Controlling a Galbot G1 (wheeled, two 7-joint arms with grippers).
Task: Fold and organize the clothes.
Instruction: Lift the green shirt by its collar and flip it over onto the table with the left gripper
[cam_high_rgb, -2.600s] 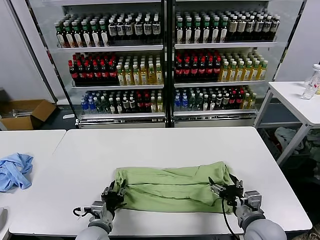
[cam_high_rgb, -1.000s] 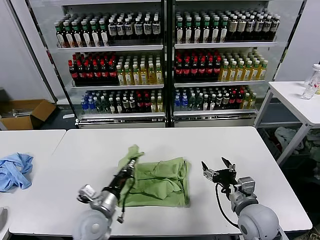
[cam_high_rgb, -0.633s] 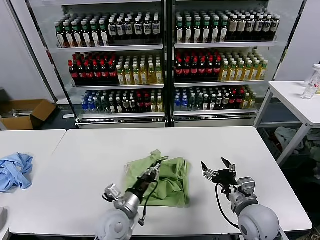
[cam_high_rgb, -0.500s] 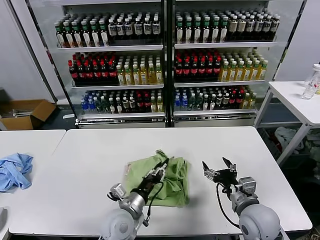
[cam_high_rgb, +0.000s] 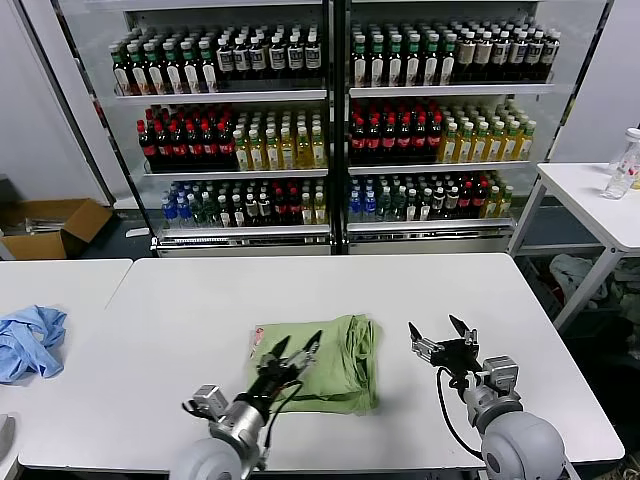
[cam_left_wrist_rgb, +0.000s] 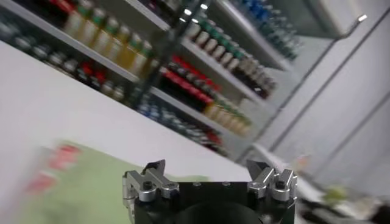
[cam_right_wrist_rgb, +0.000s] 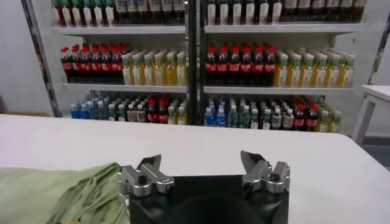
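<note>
Across the upper half of the head view we see the tall glass-fronted drinks cooler (cam_high_rgb: 330, 120), its shelves packed with rows of bottles. Below it, the broad white rectangular table (cam_high_rgb: 200, 300) fills the middle and lower part of the frame, and a second white table (cam_high_rgb: 50, 290) butts against it at the left edge. On that second table, at centre left, lies a crumpled light blue cloth (cam_high_rgb: 28, 340). An open brown cardboard box (cam_high_rgb: 50, 225) sits on the floor at the left, above the cloth in the frame.

The light green short-sleeved polo shirt of soft fabric (cam_high_rgb: 335, 365) lies folded into a compact, roughly square bundle just below the frame's centre, flat on the big table. A bit of red-and-white print shows at its upper left corner.

Our left gripper (cam_high_rgb: 292, 350) is at the lower middle of the frame, over the left part of the shirt. Its fingers (cam_high_rgb: 311, 341) are spread apart with nothing between them, and the green fabric lies beneath and beyond them. The left wrist view agrees: fingers wide, green cloth below.

Our right gripper (cam_high_rgb: 440, 335) is to the right of the shirt, near it but apart, over bare table. Its fingers (cam_high_rgb: 415, 332) are spread and hold nothing. In the right wrist view the shirt (cam_right_wrist_rgb: 55, 192) sits off to one side of the open fingers.
</note>
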